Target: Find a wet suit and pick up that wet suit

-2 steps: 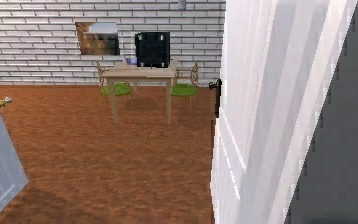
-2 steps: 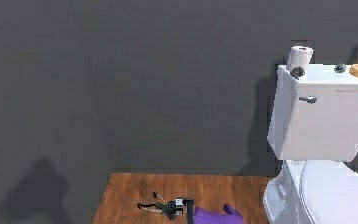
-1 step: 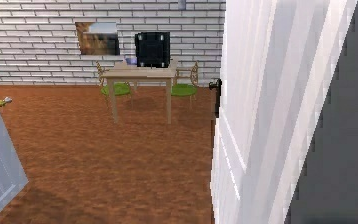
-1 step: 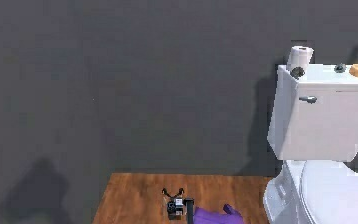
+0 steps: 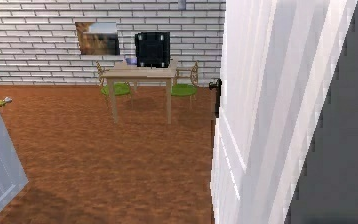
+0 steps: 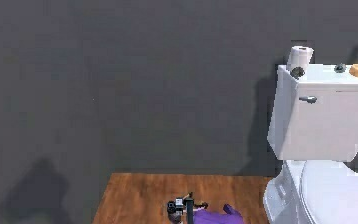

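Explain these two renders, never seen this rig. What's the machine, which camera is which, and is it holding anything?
It's a Stretch: a wheeled base with one lifting, extending arm and a two-finger gripper, in a simulated house.

The forward view looks ahead from the robot. It shows a white door close on the right and, across a brown floor, a table with green-seated chairs against a brick wall.

The arm side view looks out to the side on which the arm reaches. It shows a dark wall and a toilet with a paper roll on its tank.

At the bottom edge the gripper sits by a purple shape, possibly the wet suit. I cannot tell whether it holds anything.
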